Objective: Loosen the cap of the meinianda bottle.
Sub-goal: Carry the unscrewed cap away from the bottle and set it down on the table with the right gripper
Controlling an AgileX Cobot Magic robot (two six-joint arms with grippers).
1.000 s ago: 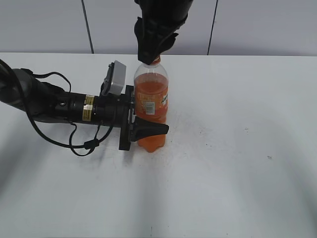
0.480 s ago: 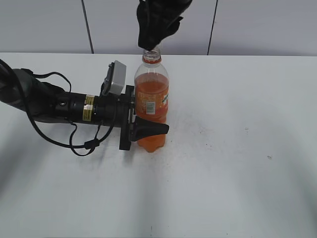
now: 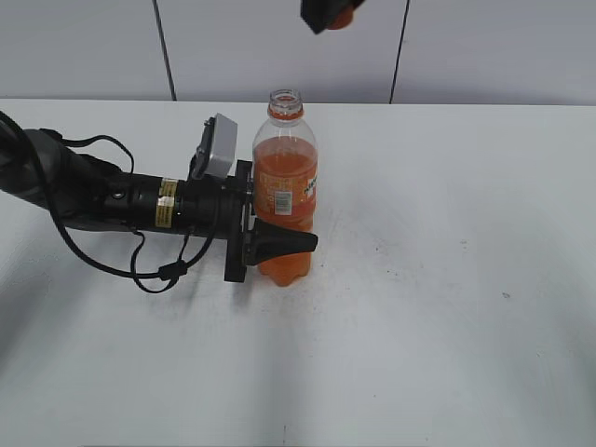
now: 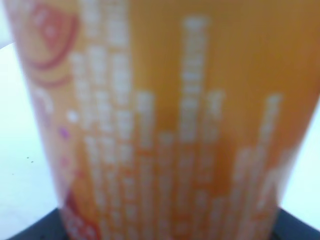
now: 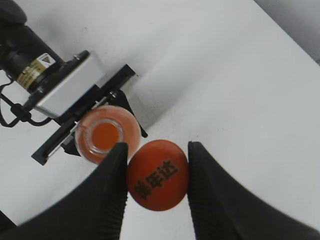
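The meinianda bottle (image 3: 285,191) stands upright on the white table, its mouth open and uncapped. My left gripper (image 3: 270,244) is shut on the bottle's lower body from the left; in the left wrist view the blurred orange label (image 4: 165,125) fills the frame. My right gripper (image 5: 156,167) is shut on the orange cap (image 5: 158,174), which bears dark characters on top, and holds it high above and to the right of the bottle. In the exterior view the cap (image 3: 341,17) shows at the top edge. The open bottle mouth (image 5: 103,136) lies below, left of the cap.
The white table (image 3: 438,298) extends to the right and front of the bottle. A grey panelled wall (image 3: 93,47) stands behind. The left arm with its cables (image 3: 112,200) lies along the table at the left.
My right gripper has lifted up and to the right, taking the cap off the bottle's neck. The bottle mouth now stands open. The left gripper has not moved.
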